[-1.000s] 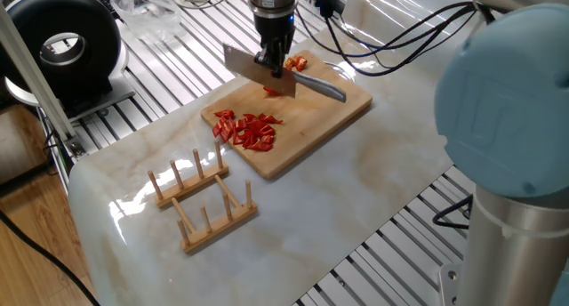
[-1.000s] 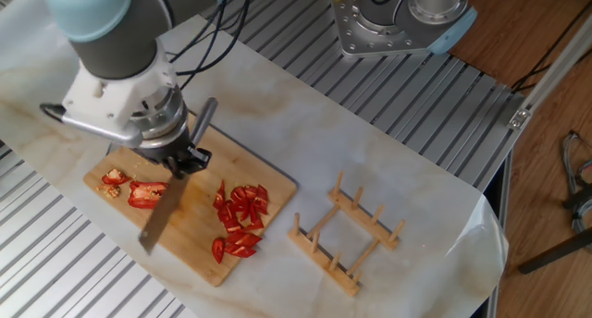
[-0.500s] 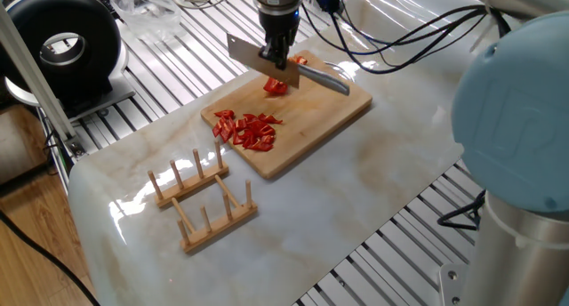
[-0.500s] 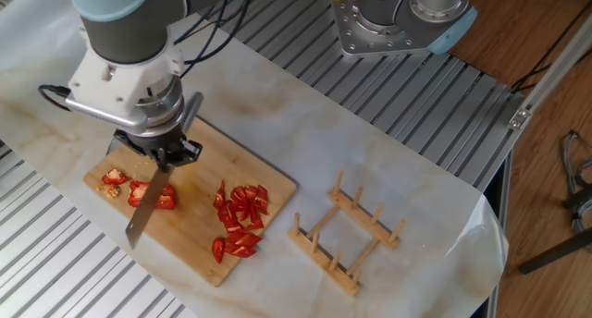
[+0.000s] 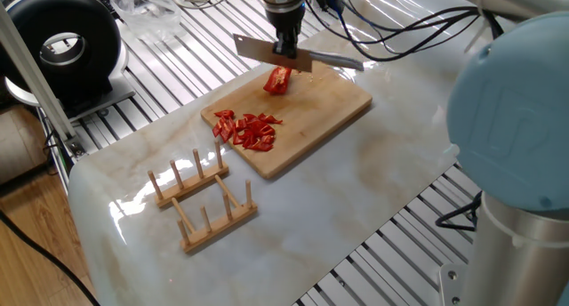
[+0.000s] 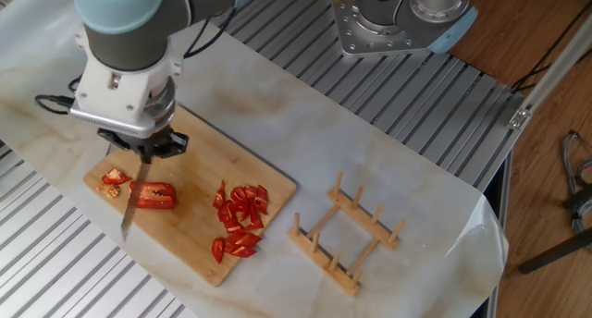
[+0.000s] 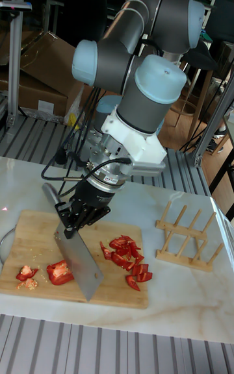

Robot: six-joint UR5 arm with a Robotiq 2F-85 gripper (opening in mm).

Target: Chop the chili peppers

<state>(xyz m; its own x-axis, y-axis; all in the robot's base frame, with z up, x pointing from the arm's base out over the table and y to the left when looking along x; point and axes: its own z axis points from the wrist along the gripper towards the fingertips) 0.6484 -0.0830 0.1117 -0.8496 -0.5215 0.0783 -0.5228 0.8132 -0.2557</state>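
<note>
A wooden cutting board [image 5: 331,105] [image 6: 191,168] [image 7: 38,231] carries the chili peppers. A pile of small cut red bits [image 5: 251,130] [image 6: 240,220] [image 7: 126,254] lies at one end. A larger red chunk [image 5: 278,79] [image 6: 154,196] [image 7: 60,272] lies near the other end, with a few small scraps [image 6: 114,178] [image 7: 26,273] beyond it. My gripper [image 5: 286,50] [image 6: 146,150] [image 7: 81,215] is shut on the blade of a cleaver [image 5: 258,50] [image 6: 129,212] [image 7: 79,260]. The blade hangs above the board, right beside the larger chunk.
A wooden peg rack [image 5: 203,199] [image 6: 346,238] [image 7: 185,234] stands on the marble top past the board's pile end. A black round device [image 5: 62,44] and cables [image 5: 400,39] sit at the back. My own base [image 6: 398,18] is mounted on the slatted frame.
The gripper and cleaver have shifted away from the cut pile toward the board's scrap end, uncovering the large red chunk. The chili pieces have not moved.
</note>
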